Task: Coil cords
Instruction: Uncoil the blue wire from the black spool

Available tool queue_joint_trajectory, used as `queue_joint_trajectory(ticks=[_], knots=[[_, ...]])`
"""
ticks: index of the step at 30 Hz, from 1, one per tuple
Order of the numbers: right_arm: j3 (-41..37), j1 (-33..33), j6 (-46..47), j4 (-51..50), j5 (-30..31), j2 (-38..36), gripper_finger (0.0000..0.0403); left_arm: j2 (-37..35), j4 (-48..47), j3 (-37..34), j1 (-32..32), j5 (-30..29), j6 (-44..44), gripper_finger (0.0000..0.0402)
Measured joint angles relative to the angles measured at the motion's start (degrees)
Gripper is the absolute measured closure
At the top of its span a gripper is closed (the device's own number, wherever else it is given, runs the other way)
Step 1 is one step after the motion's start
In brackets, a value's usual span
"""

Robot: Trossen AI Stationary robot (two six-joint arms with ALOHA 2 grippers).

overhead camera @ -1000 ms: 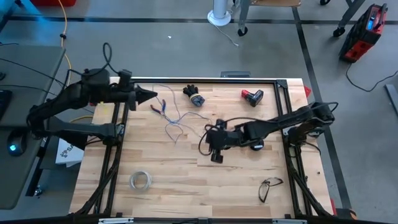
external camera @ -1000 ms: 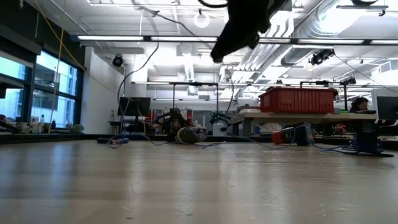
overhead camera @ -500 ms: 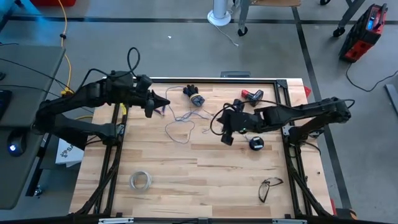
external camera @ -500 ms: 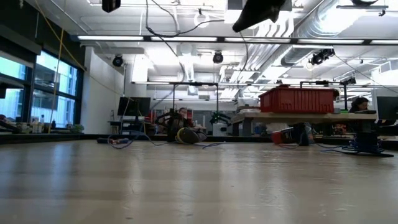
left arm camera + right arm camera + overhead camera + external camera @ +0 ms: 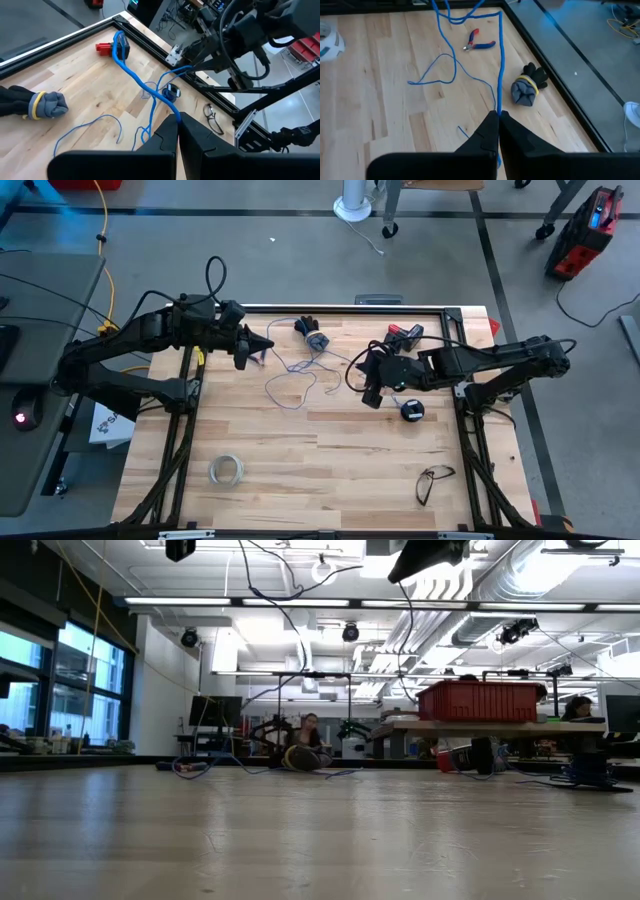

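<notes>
The cord is a thin blue wire (image 5: 499,60) strung between my two grippers, with a slack loop (image 5: 454,70) lying on the wooden table. Its small dark spool (image 5: 411,409) lies flat on the table by my right arm. My left gripper (image 5: 264,346) is above the table's far left part, shut on the wire. Above the middle right, my right gripper (image 5: 370,396) is shut on the wire too. Both hang well above the table. My left gripper pinches the wire (image 5: 170,111) between its two fingertips, slanting down from the table's left side. From there the wire runs off toward my right arm and sags. My right gripper pinches another stretch of the wire (image 5: 498,107) between its fingertips, slanting down from the table's right side. From the tips the wire runs nearly straight toward the table's far left, lifted clear of the wood there.
A dark glove with a yellow band (image 5: 312,334) and a red battery pack (image 5: 405,332) lie near the far edge. Red-handled pliers (image 5: 480,44) lie by my left gripper. A whitish tape ring (image 5: 226,470) and glasses (image 5: 432,480) lie toward the near edge.
My right gripper has risen and gone toward the table's far right, staying shut on the wire and uncovering the spool. My left gripper has gone a little down and toward the right. The wire between them has been drawn up, with its loop still on the table.
</notes>
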Motion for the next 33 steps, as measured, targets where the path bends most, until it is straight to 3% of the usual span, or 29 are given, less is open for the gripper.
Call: queue_joint_trajectory(ticks=[17,22,27,30,33], knots=[[0.0,0.0,0.0,0.1,0.0,0.0,0.0403,0.0,2.5,0.0,0.0,-2.9,0.0,0.0391],[0.0,0.0,-0.4,0.1,-0.2,0.0,0.0403,0.0,3.0,0.0,-0.1,-2.6,3.7,0.0348],[0.0,-0.1,0.6,0.1,-2.3,0.0,0.0403,0.0,1.8,0.0,-1.1,-1.4,10.5,0.0278],[0.0,-0.1,4.2,-0.6,-5.4,0.0,0.0403,0.0,-1.9,0.0,-1.7,-2.9,14.0,0.0238],[0.0,-1.5,10.2,-2.1,-12.2,0.2,0.0403,0.3,-8.5,0.0,-2.5,-6.1,16.1,0.0210]])
